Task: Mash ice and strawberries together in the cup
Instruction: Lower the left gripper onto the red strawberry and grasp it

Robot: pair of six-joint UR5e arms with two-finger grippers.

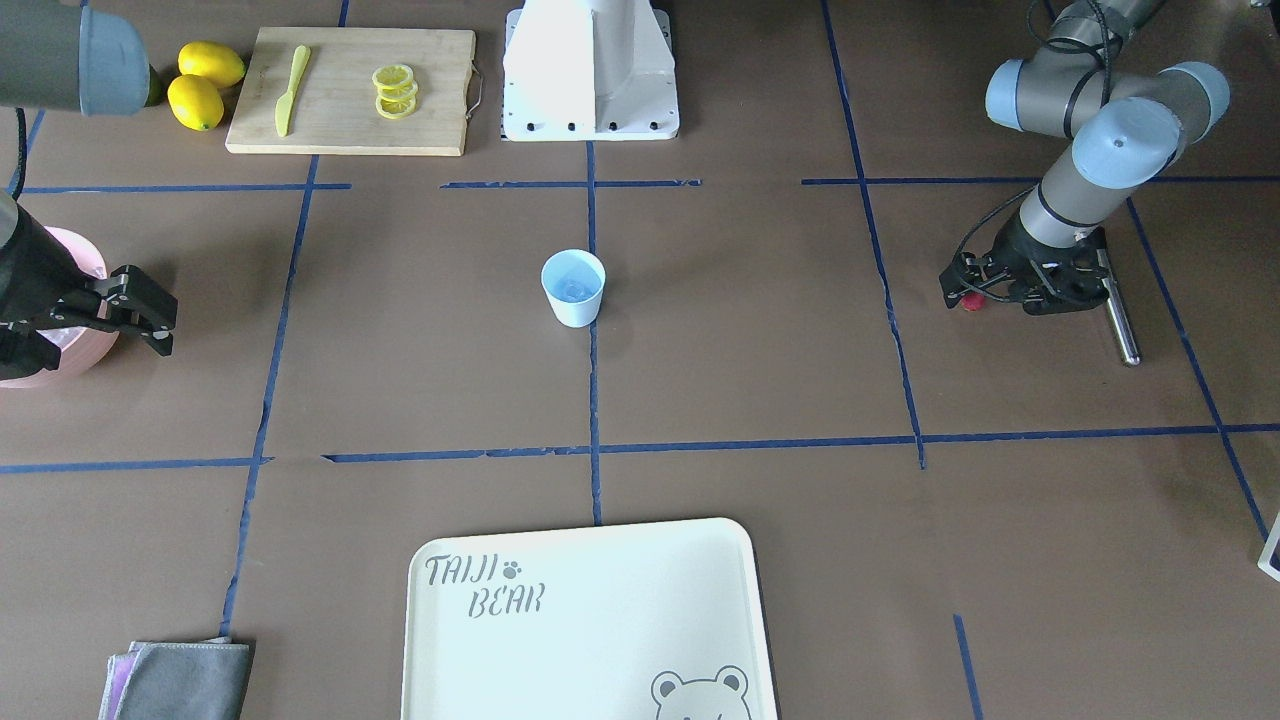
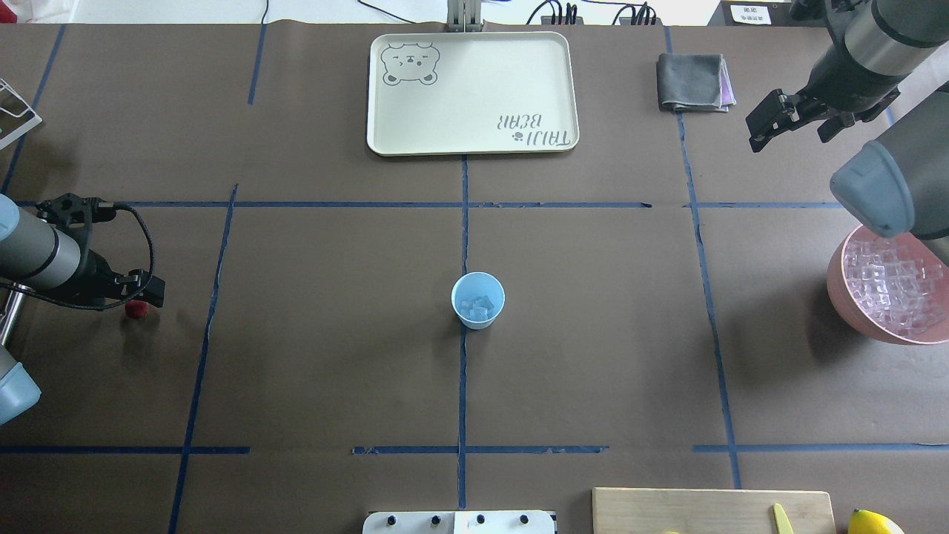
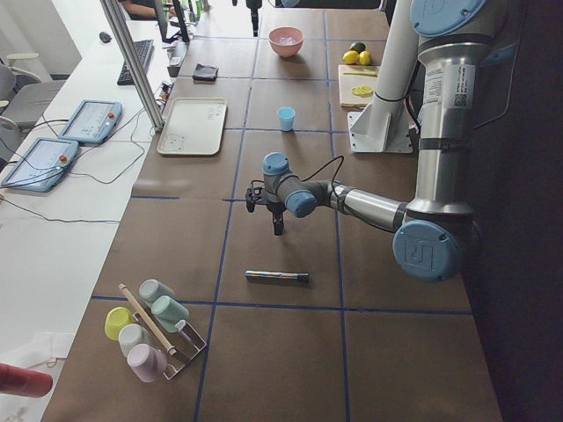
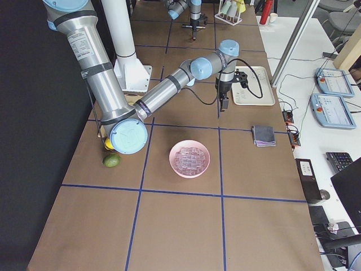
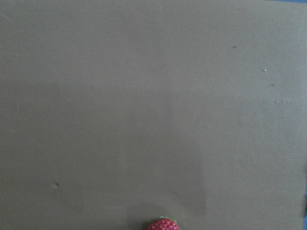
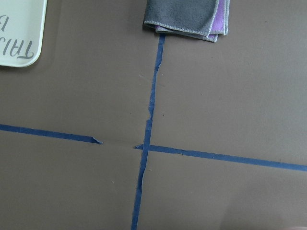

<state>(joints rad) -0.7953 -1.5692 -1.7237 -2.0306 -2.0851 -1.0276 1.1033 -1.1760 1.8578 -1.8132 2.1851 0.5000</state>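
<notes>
One strawberry [image 1: 970, 301] lies on the surface near the robot's left edge, at the tip of the left claw [image 1: 962, 287]. Whether that claw grips it cannot be told. A metal rod [image 1: 1118, 312] lies just beside the same claw. The cup [image 2: 478, 300] stands upright at the centre of the surface with a few ice cubes [image 2: 477, 305] inside. The right claw [image 1: 163, 322] hangs released and empty near the right edge. The right arm partly covers the pink bowl [image 2: 864, 320], which is heaped with more ice cubes. The tray [image 2: 474, 81] and grey cloth [image 2: 693, 81] sit along the operators' edge.
</notes>
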